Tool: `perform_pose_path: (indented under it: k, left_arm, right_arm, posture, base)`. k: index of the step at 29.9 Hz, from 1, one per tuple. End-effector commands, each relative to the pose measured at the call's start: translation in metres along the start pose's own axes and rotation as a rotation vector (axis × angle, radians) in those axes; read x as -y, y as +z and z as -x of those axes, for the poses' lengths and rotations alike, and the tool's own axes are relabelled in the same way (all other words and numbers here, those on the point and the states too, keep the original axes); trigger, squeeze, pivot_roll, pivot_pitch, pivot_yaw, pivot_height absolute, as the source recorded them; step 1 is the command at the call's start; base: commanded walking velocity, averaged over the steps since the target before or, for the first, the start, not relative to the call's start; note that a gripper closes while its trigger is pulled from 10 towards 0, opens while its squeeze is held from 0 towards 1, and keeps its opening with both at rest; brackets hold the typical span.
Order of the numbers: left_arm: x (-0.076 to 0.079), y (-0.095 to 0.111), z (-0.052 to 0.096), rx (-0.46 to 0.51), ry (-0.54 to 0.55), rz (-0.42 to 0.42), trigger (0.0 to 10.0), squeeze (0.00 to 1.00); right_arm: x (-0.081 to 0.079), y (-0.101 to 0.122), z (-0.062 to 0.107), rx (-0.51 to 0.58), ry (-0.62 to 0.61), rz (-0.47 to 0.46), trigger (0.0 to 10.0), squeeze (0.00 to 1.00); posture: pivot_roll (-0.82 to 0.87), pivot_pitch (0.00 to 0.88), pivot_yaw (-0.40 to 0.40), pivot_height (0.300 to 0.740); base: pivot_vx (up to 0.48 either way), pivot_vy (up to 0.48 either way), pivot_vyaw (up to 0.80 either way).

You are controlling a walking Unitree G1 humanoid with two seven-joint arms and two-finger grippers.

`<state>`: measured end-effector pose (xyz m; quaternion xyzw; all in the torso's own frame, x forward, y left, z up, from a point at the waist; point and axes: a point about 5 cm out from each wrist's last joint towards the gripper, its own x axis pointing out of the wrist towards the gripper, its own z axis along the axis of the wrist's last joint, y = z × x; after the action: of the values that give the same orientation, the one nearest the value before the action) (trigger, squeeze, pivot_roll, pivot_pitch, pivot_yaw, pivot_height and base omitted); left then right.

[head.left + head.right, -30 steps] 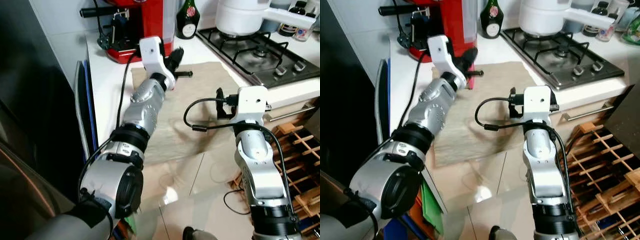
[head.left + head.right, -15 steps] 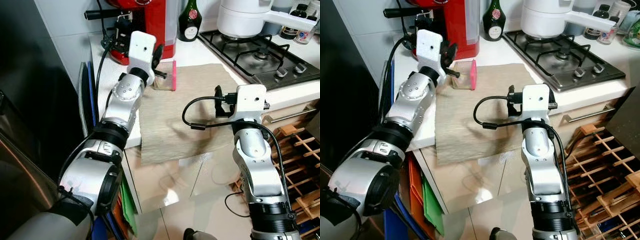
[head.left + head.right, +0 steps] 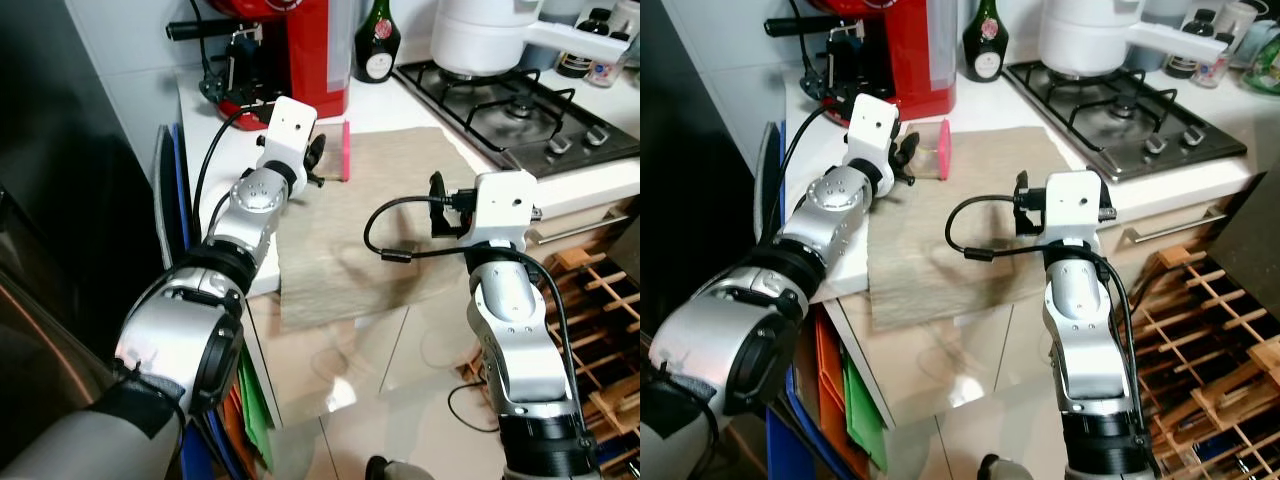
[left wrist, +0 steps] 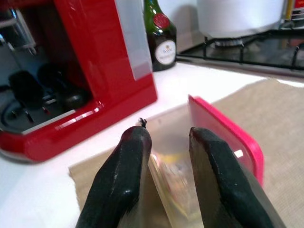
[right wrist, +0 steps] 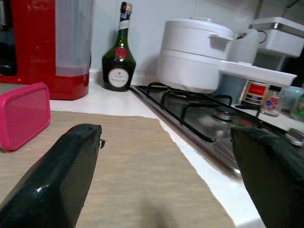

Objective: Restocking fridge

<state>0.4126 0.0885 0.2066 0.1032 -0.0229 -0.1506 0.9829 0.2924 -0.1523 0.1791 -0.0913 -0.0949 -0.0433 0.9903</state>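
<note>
On the tabletop's beige cloth (image 3: 970, 210), beside the red coffee machine (image 3: 915, 50), the left gripper (image 4: 164, 159) pinches the clear wall of the pink-lidded container (image 3: 932, 150); that thin hold may slip. Right gripper (image 5: 166, 166) jaws wide apart

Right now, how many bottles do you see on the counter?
3. A green bottle stands beside the red coffee machine. Two small bottles stand at the far right behind the stove. Others may be hidden behind the white pot.

Bottle (image 4: 159, 35) label text blurred; nothing legible.
</note>
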Motion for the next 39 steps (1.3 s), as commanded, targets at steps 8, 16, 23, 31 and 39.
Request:
perform_pose_path:
  k: [8, 16, 23, 31, 39]
  left_arm:
    - [-0.005, -0.001, -0.002, -0.061, 0.047, 0.039, 10.0, 0.00]
    - [-0.015, -0.019, 0.003, -0.151, 0.141, 0.213, 10.0, 0.00]
    - [-0.043, -0.018, 0.009, -0.107, 0.318, 0.312, 10.0, 0.00]
    - [-0.048, -0.013, 0.009, -0.083, 0.326, 0.353, 10.0, 0.00]
    - [-0.040, -0.005, 0.004, -0.078, 0.272, 0.272, 10.0, 0.00]
  right_arm:
    - [0.008, 0.002, 0.009, -0.018, -0.015, 0.016, 10.0, 0.00]
    - [0.014, 0.000, 0.012, -0.041, -0.021, 0.023, 10.0, 0.00]
    - [-0.001, 0.018, 0.018, 0.067, 0.152, -0.075, 10.0, 0.00]
    - [0.000, 0.016, 0.017, 0.043, 0.164, -0.075, 10.0, 0.00]
    - [-0.009, 0.012, 0.024, -0.010, 0.254, -0.133, 10.0, 0.00]
  posture:
    - [-0.27, 0.002, 0.061, 0.740]
    - [-0.27, 0.010, 0.035, 0.740]
    - [-0.26, 0.012, 0.026, 0.740]
    - [-0.26, 0.012, 0.018, 0.740]
    - [-0.29, 0.010, 0.023, 0.740]
  base:
    - [0.000, 0.000, 0.00]
    - [0.000, 0.000, 0.00]
    - [0.000, 0.000, 0.00]
    - [0.000, 0.000, 0.00]
    - [0.000, 0.000, 0.00]
